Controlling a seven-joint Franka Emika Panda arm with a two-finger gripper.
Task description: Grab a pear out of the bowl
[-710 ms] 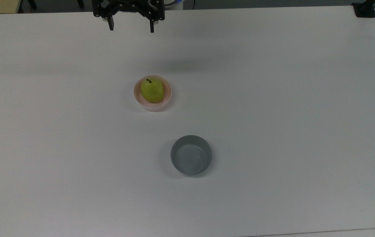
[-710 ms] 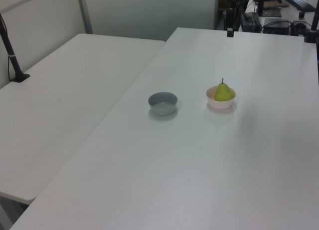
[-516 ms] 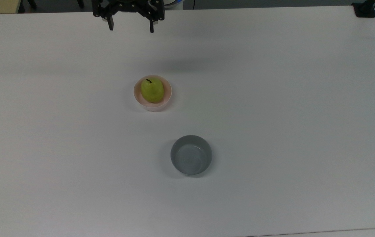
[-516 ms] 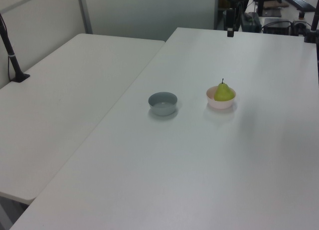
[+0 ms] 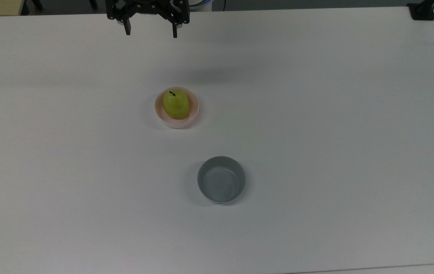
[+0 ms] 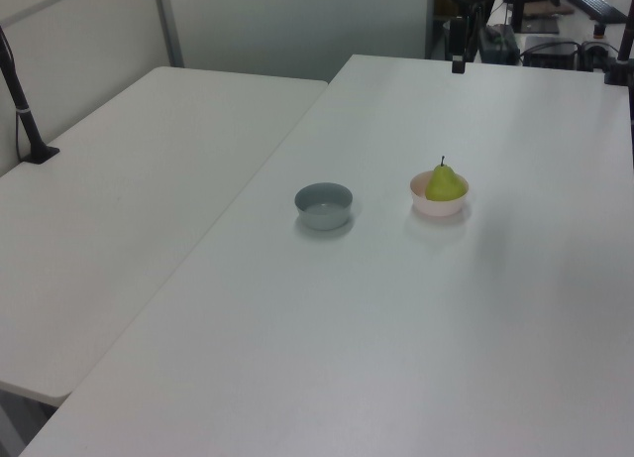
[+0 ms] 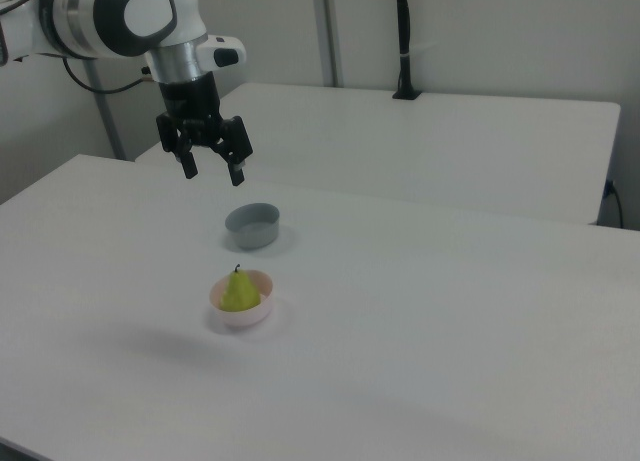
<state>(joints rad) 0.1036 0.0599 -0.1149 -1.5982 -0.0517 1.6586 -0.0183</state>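
Top view, gripper: I saw my gripper at the top edge, over the far end of the white surface, its two dark fingers spread wide apart with nothing between them.
Top view, pear: the pear sat inside the pink bowl, stem pointing toward the top edge, well below the gripper and slightly to the top view's right of it.
Top view, grey bowl: the grey bowl stood apart from the pink one, lower and toward the top view's right.
Left view, pear: the pear stood stem up in the bowl, to the left view's right of the grey bowl; a second white table adjoined on the left view's left.
Right view, gripper: I saw the gripper hanging in the air above the surface, fingers pointing down, parted and holding nothing.
Right view, pear: the pear rested in the bowl, nearer the camera than the grey bowl and well below the gripper.
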